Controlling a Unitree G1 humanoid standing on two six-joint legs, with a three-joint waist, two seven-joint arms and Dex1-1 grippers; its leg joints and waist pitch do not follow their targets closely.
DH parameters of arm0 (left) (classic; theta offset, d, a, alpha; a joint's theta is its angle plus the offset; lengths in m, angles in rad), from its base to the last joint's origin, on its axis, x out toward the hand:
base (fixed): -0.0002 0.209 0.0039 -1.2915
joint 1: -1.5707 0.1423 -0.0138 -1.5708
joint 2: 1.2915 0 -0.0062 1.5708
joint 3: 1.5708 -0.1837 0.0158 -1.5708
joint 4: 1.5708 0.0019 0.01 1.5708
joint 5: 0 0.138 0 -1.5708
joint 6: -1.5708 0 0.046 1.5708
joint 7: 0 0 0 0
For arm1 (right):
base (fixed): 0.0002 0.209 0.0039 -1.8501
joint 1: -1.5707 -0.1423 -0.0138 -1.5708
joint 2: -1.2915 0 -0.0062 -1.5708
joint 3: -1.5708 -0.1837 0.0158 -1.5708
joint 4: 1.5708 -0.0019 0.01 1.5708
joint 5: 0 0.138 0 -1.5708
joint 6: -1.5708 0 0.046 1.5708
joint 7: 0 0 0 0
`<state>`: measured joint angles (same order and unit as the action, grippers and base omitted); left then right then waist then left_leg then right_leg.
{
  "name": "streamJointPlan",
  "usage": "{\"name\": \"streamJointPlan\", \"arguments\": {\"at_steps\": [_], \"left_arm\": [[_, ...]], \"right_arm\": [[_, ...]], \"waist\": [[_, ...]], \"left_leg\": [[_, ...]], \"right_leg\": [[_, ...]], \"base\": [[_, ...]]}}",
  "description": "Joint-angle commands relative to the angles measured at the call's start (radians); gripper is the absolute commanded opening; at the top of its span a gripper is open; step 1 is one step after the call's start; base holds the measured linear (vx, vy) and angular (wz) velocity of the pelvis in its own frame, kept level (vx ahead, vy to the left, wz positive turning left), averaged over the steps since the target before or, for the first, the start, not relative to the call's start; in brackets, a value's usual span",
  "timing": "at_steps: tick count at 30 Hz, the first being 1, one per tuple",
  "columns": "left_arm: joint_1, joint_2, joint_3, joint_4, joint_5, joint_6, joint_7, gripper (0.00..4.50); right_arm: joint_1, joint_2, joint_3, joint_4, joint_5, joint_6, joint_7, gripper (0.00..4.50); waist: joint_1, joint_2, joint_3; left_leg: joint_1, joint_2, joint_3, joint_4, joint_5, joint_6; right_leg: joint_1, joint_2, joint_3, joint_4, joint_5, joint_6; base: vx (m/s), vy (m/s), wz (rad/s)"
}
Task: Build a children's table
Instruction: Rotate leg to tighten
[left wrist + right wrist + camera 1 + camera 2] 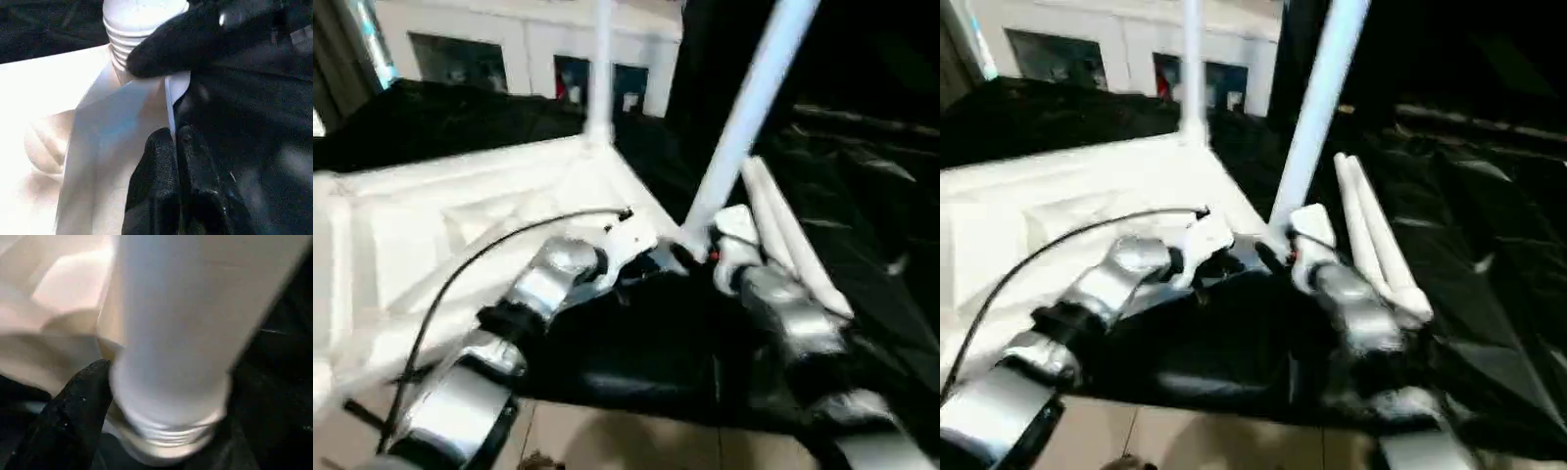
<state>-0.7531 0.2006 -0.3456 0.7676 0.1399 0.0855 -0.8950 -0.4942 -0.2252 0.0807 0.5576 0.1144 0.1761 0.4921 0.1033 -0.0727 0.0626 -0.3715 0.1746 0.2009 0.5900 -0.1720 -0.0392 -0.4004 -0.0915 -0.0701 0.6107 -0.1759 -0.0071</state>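
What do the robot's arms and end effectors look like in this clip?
Both forearms, left and right, are shiny silver cylinders with black joint bands and white wrist housings. A thin black cable arcs over the left arm. The end effector fingers are matte black and rounded.

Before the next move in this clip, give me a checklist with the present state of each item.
1. Tabletop lies ribbed side up: ok.
2. Far leg stands upright in its socket: ok.
3. Near leg upright: ok.
4. Near leg's thread fully in: not ok, ridges show in the left wrist view.
5. Left gripper shut at the tabletop's edge: ok.
6. Right gripper grip on the near leg: cannot tell.
7. Two spare legs lie beside the tabletop: ok.
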Motion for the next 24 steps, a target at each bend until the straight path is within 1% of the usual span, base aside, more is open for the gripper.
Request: {"name": "streamJointPlan", "arguments": {"at_steps": [1, 2, 3, 4, 6, 8, 9, 10, 11, 12, 15, 17, 18, 19, 20, 22, 24], "left_arm": [[0.036, 0.034, -0.037, -0.035, -0.016, -0.047, -0.127, 0.00], [0.036, 0.034, -0.037, -0.035, -0.016, -0.047, -0.127, 0.00], [0.042, 0.050, -0.041, -0.049, -0.018, -0.038, -0.152, 0.00], [0.044, 0.056, -0.043, -0.054, -0.018, -0.034, -0.162, 0.00], [0.058, 0.081, -0.049, -0.085, -0.026, -0.042, -0.211, 0.00], [0.063, 0.089, -0.049, -0.096, -0.033, -0.049, -0.230, 0.00], [0.072, 0.097, -0.048, -0.117, -0.047, -0.057, -0.257, 0.00], [0.083, 0.107, -0.048, -0.141, -0.060, -0.061, -0.286, 0.00], [0.087, 0.111, -0.049, -0.149, -0.065, -0.062, -0.297, 0.00], [0.096, 0.118, -0.047, -0.167, -0.075, -0.065, -0.320, 0.00], [0.097, 0.123, -0.043, -0.177, -0.078, -0.063, -0.328, 0.00], [0.096, 0.124, -0.042, -0.179, -0.079, -0.062, -0.328, 0.00], [0.096, 0.125, -0.042, -0.179, -0.079, -0.062, -0.329, 0.00], [0.098, 0.127, -0.041, -0.183, -0.079, -0.061, -0.329, 0.00], [0.098, 0.127, -0.041, -0.183, -0.079, -0.061, -0.329, 0.00], [0.101, 0.129, -0.041, -0.186, -0.074, -0.059, -0.325, 0.00], [0.103, 0.129, -0.039, -0.188, -0.072, -0.058, -0.324, 0.00]], "right_arm": [[0.036, -0.064, 0.006, -0.091, 0.021, 0.028, 0.112, 3.87], [0.036, -0.064, 0.006, -0.091, 0.021, 0.028, 0.112, 3.87], [0.056, -0.089, 0.019, -0.128, 0.035, 0.031, 0.166, 3.87], [0.065, -0.101, 0.024, -0.145, 0.041, 0.030, 0.192, 3.87], [0.094, -0.139, 0.040, -0.197, 0.067, 0.038, 0.279, 3.87], [0.102, -0.150, 0.046, -0.212, 0.075, 0.041, 0.307, 3.87], [0.109, -0.164, 0.055, -0.227, 0.081, 0.049, 0.339, 3.87], [0.113, -0.175, 0.065, -0.240, 0.083, 0.059, 0.368, 3.87], [0.115, -0.179, 0.068, -0.244, 0.084, 0.062, 0.378, 3.87], [0.117, -0.187, 0.074, -0.253, 0.083, 0.071, 0.398, 3.87], [0.102, -0.183, 0.072, -0.235, 0.084, 0.068, 0.406, 3.87], [0.097, -0.180, 0.071, -0.230, 0.086, 0.068, 0.407, 3.87], [0.095, -0.179, 0.070, -0.229, 0.087, 0.068, 0.408, 3.71], [0.093, -0.178, 0.078, -0.228, 0.085, 0.071, 0.418, 3.71], [0.093, -0.178, 0.078, -0.228, 0.085, 0.071, 0.418, 3.71], [0.099, -0.182, 0.095, -0.231, 0.072, 0.065, 0.430, 3.37], [0.104, -0.183, 0.101, -0.234, 0.066, 0.065, 0.433, 3.32]], "waist": [[0.006, 0.014, -0.073], [0.008, 0.012, -0.073], [0.007, 0.010, -0.074], [0.009, 0.013, -0.074], [0.010, 0.012, -0.071], [0.009, 0.013, -0.067], [0.010, 0.012, -0.065], [0.010, 0.010, -0.064], [0.010, 0.012, -0.064], [0.009, 0.012, -0.064], [0.009, 0.010, -0.065], [0.010, 0.010, -0.065], [0.010, 0.009, -0.065], [0.010, 0.007, -0.066], [0.011, 0.008, -0.066], [0.010, 0.006, -0.066], [0.010, 0.006, -0.066]], "left_leg": [[0.015, 0.063, -0.033, -0.075, -0.215, 0.028], [0.018, 0.064, -0.031, -0.074, -0.210, 0.032], [0.016, 0.064, -0.030, -0.073, -0.198, 0.035], [0.018, 0.064, -0.029, -0.072, -0.197, 0.035], [0.018, 0.066, -0.029, -0.073, -0.211, 0.035], [0.019, 0.067, -0.029, -0.076, -0.244, 0.026], [0.022, 0.067, -0.032, -0.079, -0.285, 0.008], [0.021, 0.067, -0.032, -0.080, -0.294, 0.005], [0.022, 0.070, -0.033, -0.082, -0.302, -0.004], [0.023, 0.069, -0.034, -0.082, -0.307, -0.008], [0.024, 0.068, -0.032, -0.080, -0.294, -0.011], [0.022, 0.067, -0.032, -0.080, -0.281, -0.010], [0.021, 0.067, -0.032, -0.080, -0.280, -0.010], [0.021, 0.066, -0.031, -0.079, -0.274, -0.008], [0.021, 0.067, -0.031, -0.078, -0.268, -0.006], [0.020, 0.066, -0.031, -0.078, -0.264, -0.004], [0.019, 0.066, -0.031, -0.077, -0.260, -0.001]], "right_leg": [[0.047, -0.073, 0.051, -0.065, -0.121, -0.210], [0.045, -0.072, 0.051, -0.065, -0.106, -0.215], [0.047, -0.072, 0.051, -0.060, -0.080, -0.229], [0.047, -0.072, 0.051, -0.059, -0.073, -0.235], [0.048, -0.074, 0.051, -0.060, -0.084, -0.241], [0.044, -0.074, 0.052, -0.068, -0.140, -0.235], [0.044, -0.077, 0.052, -0.075, -0.210, -0.224], [0.043, -0.077, 0.052, -0.077, -0.231, -0.219], [0.041, -0.078, 0.053, -0.078, -0.249, -0.215], [0.040, -0.076, 0.053, -0.077, -0.252, -0.210], [0.037, -0.077, 0.054, -0.076, -0.239, -0.213], [0.038, -0.076, 0.054, -0.073, -0.223, -0.215], [0.039, -0.076, 0.053, -0.073, -0.222, -0.215], [0.039, -0.076, 0.053, -0.072, -0.217, -0.214], [0.040, -0.077, 0.054, -0.072, -0.213, -0.215], [0.040, -0.077, 0.053, -0.072, -0.215, -0.214], [0.041, -0.076, 0.053, -0.072, -0.218, -0.212]], "base": [[0.000, 0.000, 0.00], [0.000, 0.000, 0.00], [0.000, 0.000, 0.00], [0.000, 0.000, 0.00], [0.000, 0.000, 0.00], [0.000, 0.000, 0.00], [0.000, 0.000, 0.00], [0.000, 0.000, 0.00], [0.000, 0.000, 0.00], [0.000, 0.000, 0.00], [0.000, 0.000, 0.00], [0.000, 0.000, 0.00], [0.000, 0.000, 0.00], [0.000, 0.000, 0.00], [0.000, 0.000, 0.00], [0.000, 0.000, 0.00], [0.000, 0.000, 0.00]]}}
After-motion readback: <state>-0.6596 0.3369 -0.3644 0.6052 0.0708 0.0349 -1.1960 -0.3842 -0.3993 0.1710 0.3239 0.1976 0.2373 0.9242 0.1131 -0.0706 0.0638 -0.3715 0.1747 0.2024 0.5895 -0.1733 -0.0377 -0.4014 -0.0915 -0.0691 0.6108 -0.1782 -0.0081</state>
